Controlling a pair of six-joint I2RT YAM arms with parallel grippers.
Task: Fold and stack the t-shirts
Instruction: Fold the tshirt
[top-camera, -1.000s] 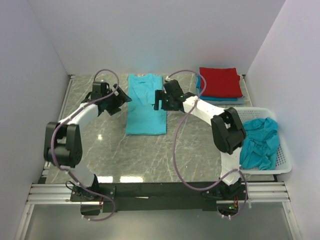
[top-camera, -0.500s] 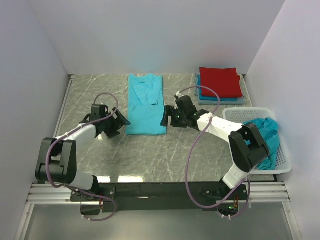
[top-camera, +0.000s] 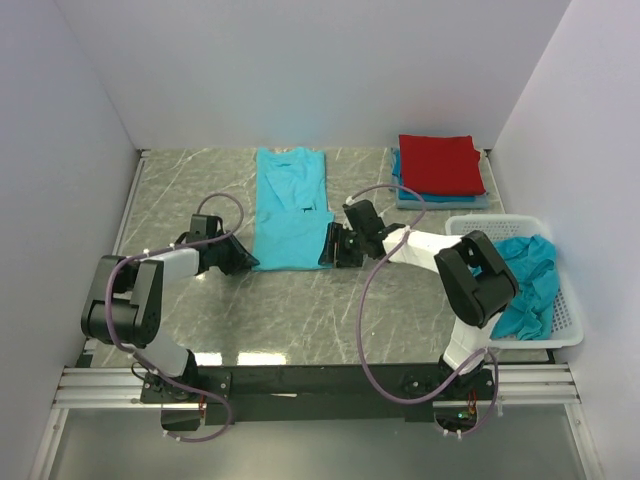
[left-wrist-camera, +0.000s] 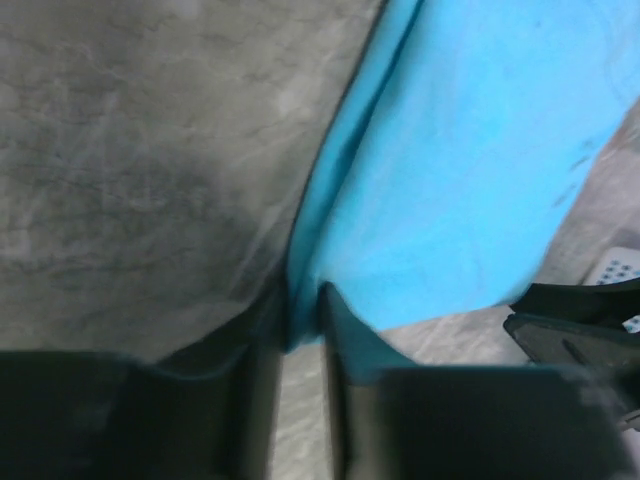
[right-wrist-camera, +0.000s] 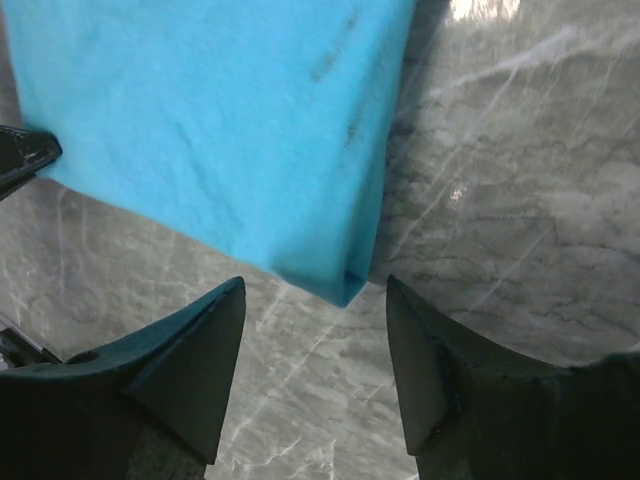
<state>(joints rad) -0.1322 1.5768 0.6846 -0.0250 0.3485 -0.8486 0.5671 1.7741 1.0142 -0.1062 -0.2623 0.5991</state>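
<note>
Turquoise t-shirt (top-camera: 291, 205), a long strip, lies flat on the bench (top-camera: 190, 190) left of the red-topped stack (top-camera: 437, 163); the step in hand is seizing its near hem. Jaws of the left gripper (left-wrist-camera: 300, 310) are narrow, pinching one corner, as only the left wrist view shows; those of the right gripper (right-wrist-camera: 313, 287) stand wide astride the other. Next, probably, the right closes and both carry the hem collarward.

Both wrist views cut off the long turquoise cotton t-shirt (left-wrist-camera: 450, 170) at the top edge; the blurred jaws of the left gripper (left-wrist-camera: 298, 305) hide part of its near corner. The folded red t-shirt (top-camera: 440, 163) covers most of the folded blue t-shirt (top-camera: 425, 192).
</note>
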